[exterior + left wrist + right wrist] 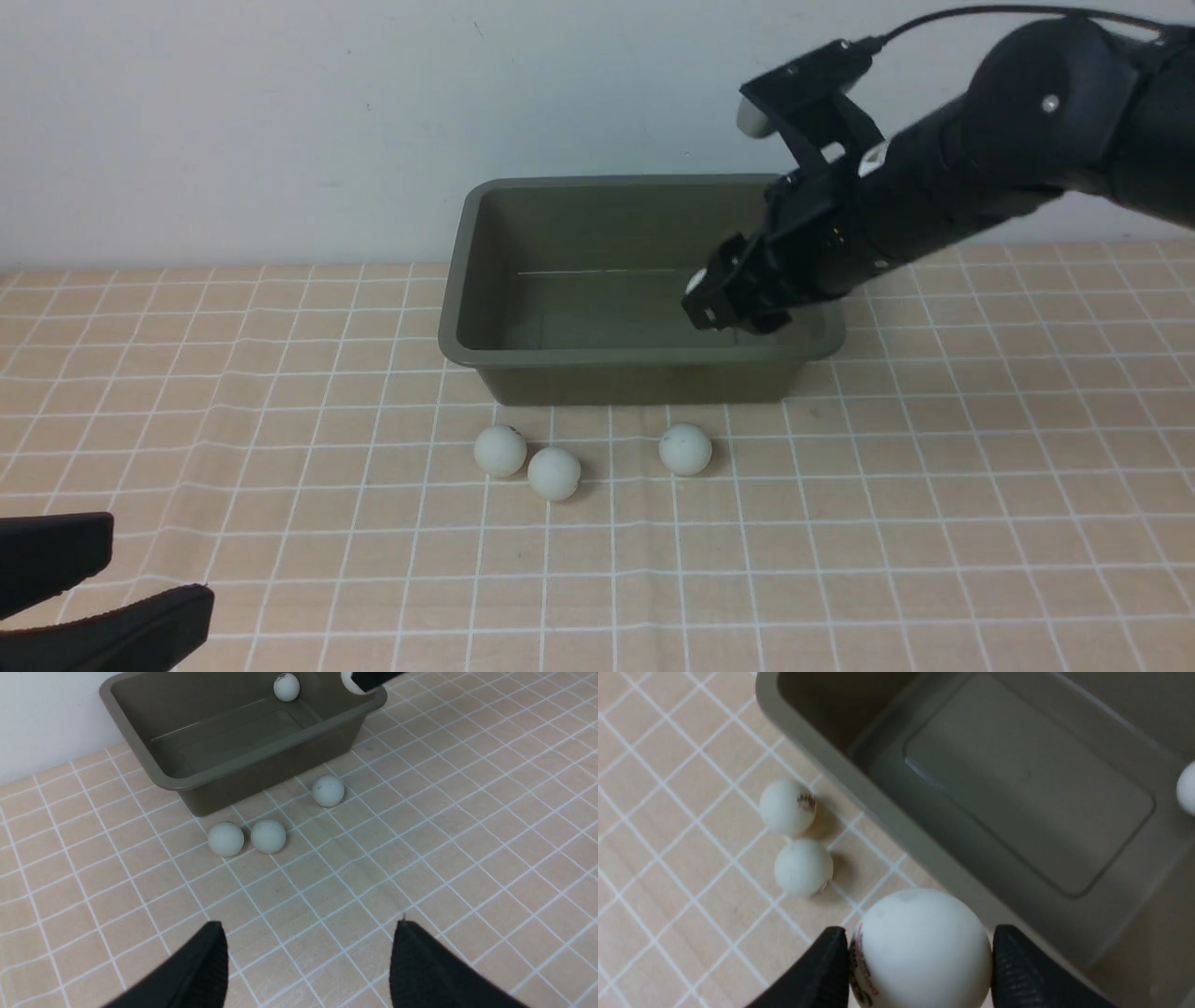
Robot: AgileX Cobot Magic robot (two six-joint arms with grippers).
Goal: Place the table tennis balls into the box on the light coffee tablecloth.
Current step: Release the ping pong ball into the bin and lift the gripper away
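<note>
A plain pale wall (280,112) closes off the back. The counter is covered by the light coffee tablecloth (934,523), peach-tan with a thin white grid and slightly creased. The box (635,378), an olive-green tub, sits on the cloth close to the wall.

The black right arm (1027,131) reaches in from the right. In the front view it crosses the box's right end and hides that corner. Its right claw (707,297) is closed on a held ball (920,947), the jaws pressing it from either side, with a red and dark mark on its surface. The ball hangs above the right end of the box.

The left claw (308,926) sits high over the near left cloth, jaws spread well apart and empty.

One ball inside (286,687) lies on the box floor near the far wall. Three loose table tennis balls lie on the cloth just in front of the box's near wall. The left ball (499,451) and the middle ball (554,472) almost touch, and the right ball (685,449) lies a little apart.
</note>
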